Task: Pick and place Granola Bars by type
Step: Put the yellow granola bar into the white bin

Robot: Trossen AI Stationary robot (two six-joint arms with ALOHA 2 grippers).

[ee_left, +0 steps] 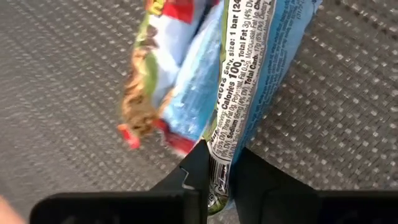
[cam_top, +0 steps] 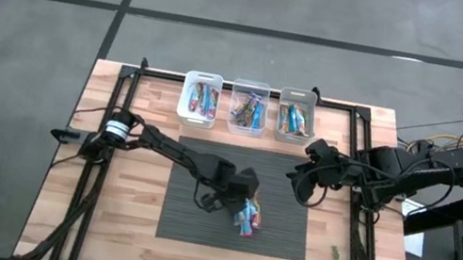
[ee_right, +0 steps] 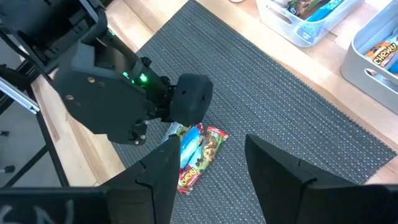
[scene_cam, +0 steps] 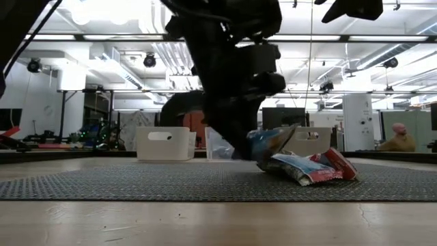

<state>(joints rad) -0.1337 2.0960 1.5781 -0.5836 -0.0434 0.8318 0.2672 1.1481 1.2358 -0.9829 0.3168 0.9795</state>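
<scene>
L gripper (ee_left: 219,177) down on dark woven mat (cam_top: 186,223), fingers (ee_left: 196,168) pinched onto edge of blue foil-wrapped granola bar (ee_left: 249,81). Second bar w/ red-green print (ee_left: 158,68) lies touching it. Both near mat centre. R gripper (ee_right: 208,165) hovers above mat's far-right part, fingers spread, holding nothing. Three small plastic bins (cam_top: 201,98) at table's back edge contain more bars.

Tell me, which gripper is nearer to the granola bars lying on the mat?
Left. The left gripper is down at the granola bars, pinching one wrapper's end. The right gripper hovers apart, open, toward the bins.
</scene>
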